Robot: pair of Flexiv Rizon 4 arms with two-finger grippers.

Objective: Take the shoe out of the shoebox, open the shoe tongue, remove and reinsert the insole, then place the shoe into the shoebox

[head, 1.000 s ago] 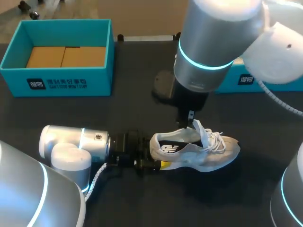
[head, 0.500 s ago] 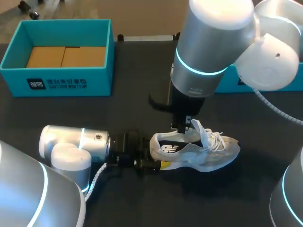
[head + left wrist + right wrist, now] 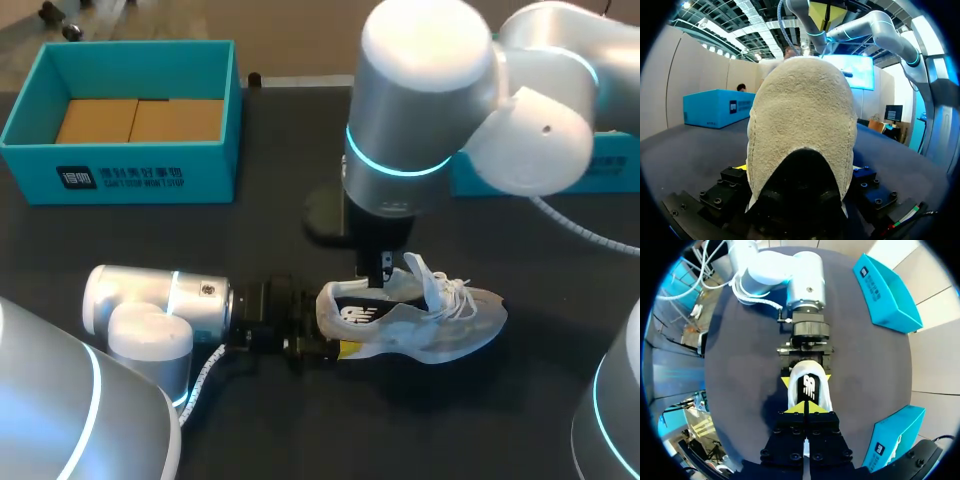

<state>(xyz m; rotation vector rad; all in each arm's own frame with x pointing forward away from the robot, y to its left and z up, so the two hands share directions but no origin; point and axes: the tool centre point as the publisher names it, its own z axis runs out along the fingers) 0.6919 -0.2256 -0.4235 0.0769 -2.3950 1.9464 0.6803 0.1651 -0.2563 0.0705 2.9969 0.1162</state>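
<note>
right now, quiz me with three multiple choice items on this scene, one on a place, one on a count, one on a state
1. Where is the shoe?
A hanging in mid-air
B on a shelf
C on the dark table

2. How many teal boxes stand on the table?
A one
B two
C four

3. What is the left hand doing?
A shut on the shoe's heel
B open, clear of the shoe
C shut on the laces

Answers:
1 C: the shoe lies on the table top, outside both boxes.
2 B: the teal box with a cardboard floor is at far left and a second teal box at far right.
3 A: the right wrist view shows its yellow tips against the heel from both sides.
</note>
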